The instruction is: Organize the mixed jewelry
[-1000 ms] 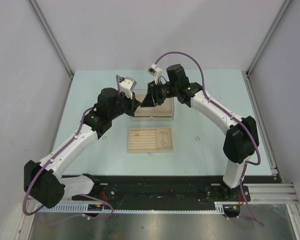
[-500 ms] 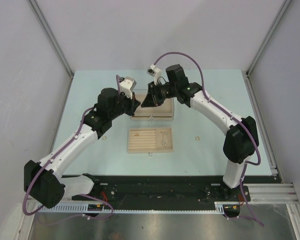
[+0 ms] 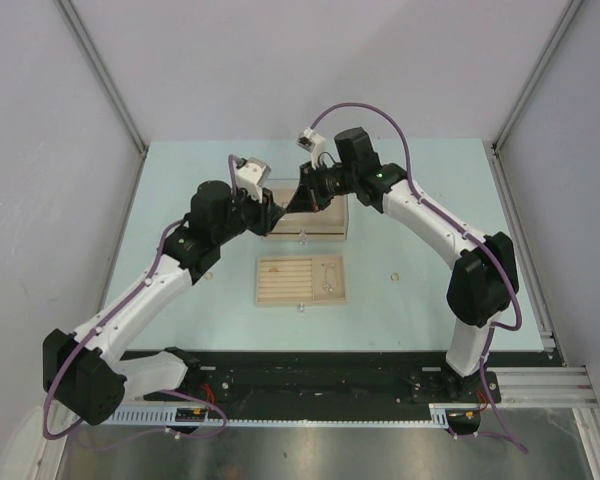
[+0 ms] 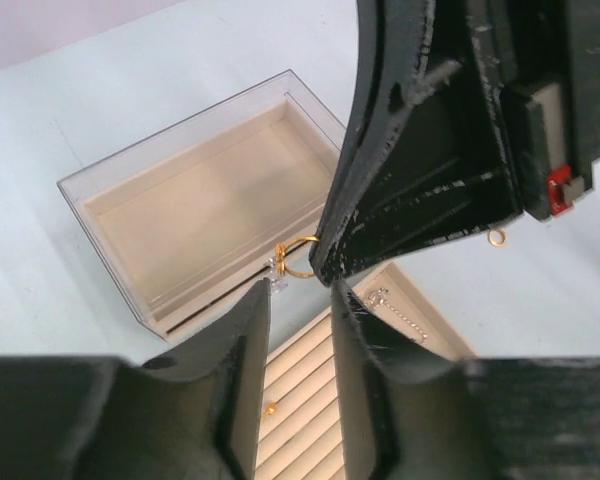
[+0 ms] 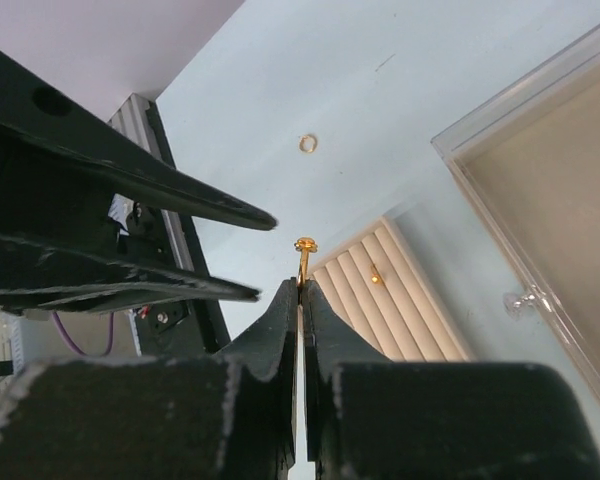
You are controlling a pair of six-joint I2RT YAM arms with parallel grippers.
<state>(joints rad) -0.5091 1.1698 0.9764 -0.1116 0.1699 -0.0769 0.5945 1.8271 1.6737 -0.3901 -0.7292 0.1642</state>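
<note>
My right gripper (image 5: pixel 300 288) is shut on a small gold ring (image 5: pixel 304 256) that stands edge-on above its tips. The left wrist view shows the same gold ring (image 4: pixel 298 258) pinched at the right gripper's tip, just beyond my left gripper (image 4: pixel 300 298), which is open with nothing between its fingers. Both grippers meet above the front edge of the clear box (image 3: pixel 320 226). Below lies the beige slotted tray (image 4: pixel 310 400) with a small gold piece (image 4: pixel 270 408) in a groove and a silvery chain (image 4: pixel 400 312) in its side compartment.
Two loose gold rings lie on the table, one left of the tray (image 3: pixel 208 276) and one to its right (image 3: pixel 395 276). The clear box (image 4: pixel 200 210) has a bare beige interior and a small clear knob (image 5: pixel 520 300) on its front. Grey walls enclose the table.
The right gripper has shut on the gold ring. The left gripper has opened and let go of it, and the left arm has drawn back slightly.
</note>
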